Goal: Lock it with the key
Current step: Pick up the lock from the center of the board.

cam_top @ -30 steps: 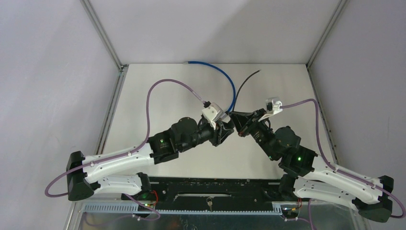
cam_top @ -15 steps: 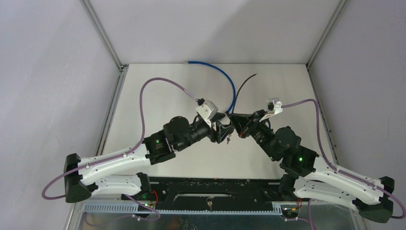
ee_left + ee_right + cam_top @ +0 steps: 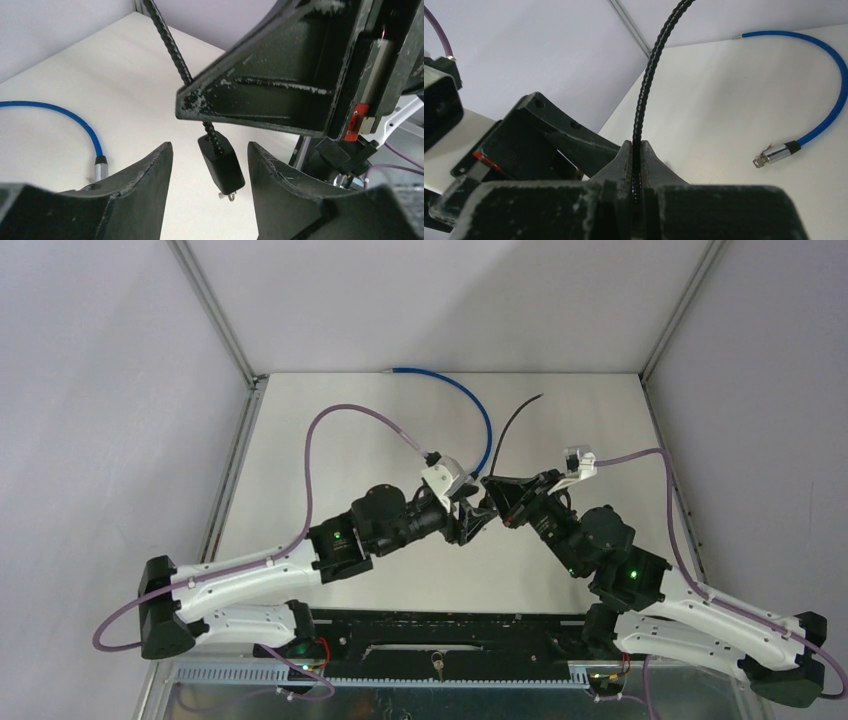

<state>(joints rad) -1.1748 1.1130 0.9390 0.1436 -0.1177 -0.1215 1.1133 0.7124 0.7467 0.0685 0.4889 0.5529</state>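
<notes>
My right gripper is shut on a black braided cable and holds it above the table. The cable's black lock body hangs below, with a small silver key sticking out of its lower end. My left gripper is open, and the lock body hangs between its two fingers without touching them. In the top view the left gripper and the right gripper meet at the table's middle. The black cable's free end trails toward the back.
A blue cable curves across the back of the table. Its silver end, with a small key, lies on the table and also shows in the left wrist view. Grey walls and metal rails border the table.
The left wrist swung left and back right, ending close against the right gripper. The right arm shifted slightly right and still holds the black cable.
</notes>
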